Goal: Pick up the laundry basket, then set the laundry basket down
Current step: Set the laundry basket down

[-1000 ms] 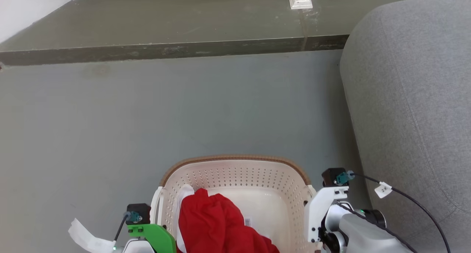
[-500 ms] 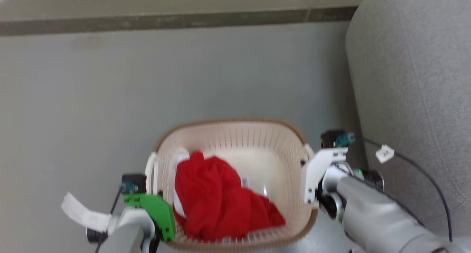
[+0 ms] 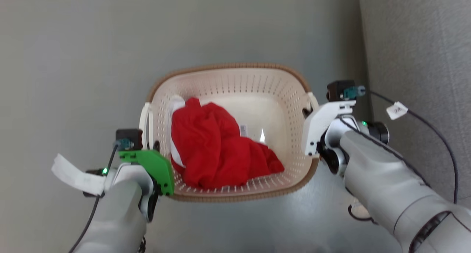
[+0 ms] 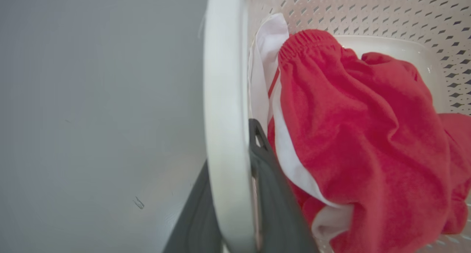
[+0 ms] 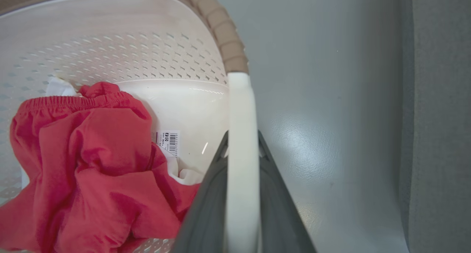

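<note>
The laundry basket (image 3: 228,67), cream with perforated walls and a brown rim, is in the middle of the head view above the grey floor. It holds a red garment (image 3: 213,146) with white trim. My left gripper (image 3: 154,147) is shut on the basket's white left handle (image 4: 224,98), one dark finger (image 4: 274,198) on each side of it. On the other side, my right gripper (image 3: 307,111) is shut on the white right handle (image 5: 241,106), with dark fingers (image 5: 209,194) flanking it. Whether the basket rests on the floor I cannot tell.
A grey upholstered sofa (image 3: 415,54) stands close along the basket's right side, just beyond my right arm. A black cable with a white tag (image 3: 396,110) hangs off the right wrist. Open grey floor (image 3: 73,61) lies to the left and beyond the basket.
The head camera has tilted down, so the step and white post have left the picture and the whole basket now shows. Both grippers stay on the handles.
</note>
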